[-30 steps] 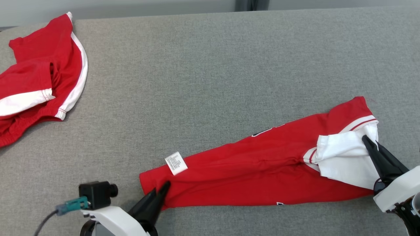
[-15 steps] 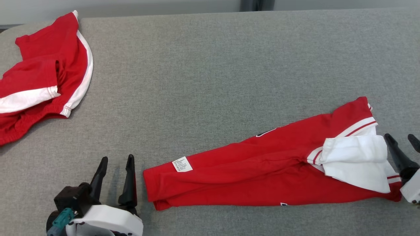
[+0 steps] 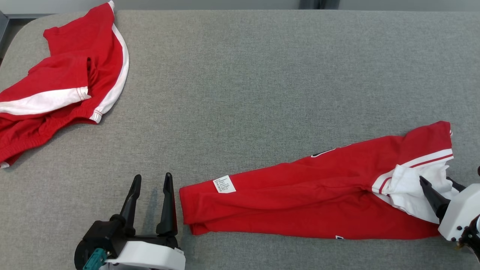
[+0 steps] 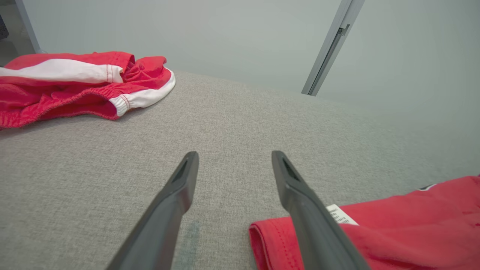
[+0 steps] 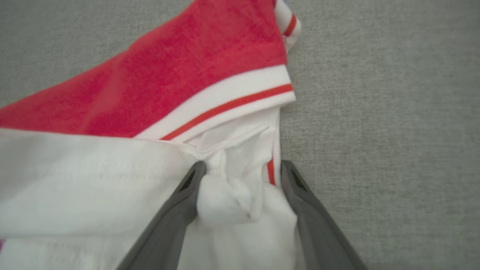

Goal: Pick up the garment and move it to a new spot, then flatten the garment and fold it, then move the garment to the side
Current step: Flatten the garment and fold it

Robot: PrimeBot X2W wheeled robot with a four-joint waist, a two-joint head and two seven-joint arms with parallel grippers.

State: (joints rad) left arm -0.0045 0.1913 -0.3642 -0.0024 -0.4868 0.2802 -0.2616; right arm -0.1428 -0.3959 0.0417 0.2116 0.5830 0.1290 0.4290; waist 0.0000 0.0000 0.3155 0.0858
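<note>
**Both my grippers stand wide; the garment lies long on the table**

The red garment (image 3: 300, 198) lies folded into a long narrow strip on the grey cloth-covered table (image 3: 243, 93), low and to my right in the head view. It runs from near the bottom middle, slanting up toward the right edge. A small white label (image 3: 224, 184) sits on top of it near its left end. At its right end there is a white panel (image 3: 407, 193) with a thin red stripe along its band.

My left gripper (image 3: 153, 175) is low on my left, with its two dark fingers well spread and nothing between them but bare table. It stands just beside the garment's left end. The inner finger is close against the red hem, though I cannot tell whether it touches. In my left wrist view that hem shows behind and to the left of the same finger, and the label just to its right.

My right gripper (image 3: 437, 180) is at the garment's right end, and its fingers are spread wide as well. In my right wrist view a loose bunch of the white cloth sits between them. It rests against the inside of one finger but is not pinched, and grey table shows to the right of it.

A second garment (image 3: 63, 93), red with white bands, lies crumpled at the far left corner of the table, well apart from both grippers.
</note>
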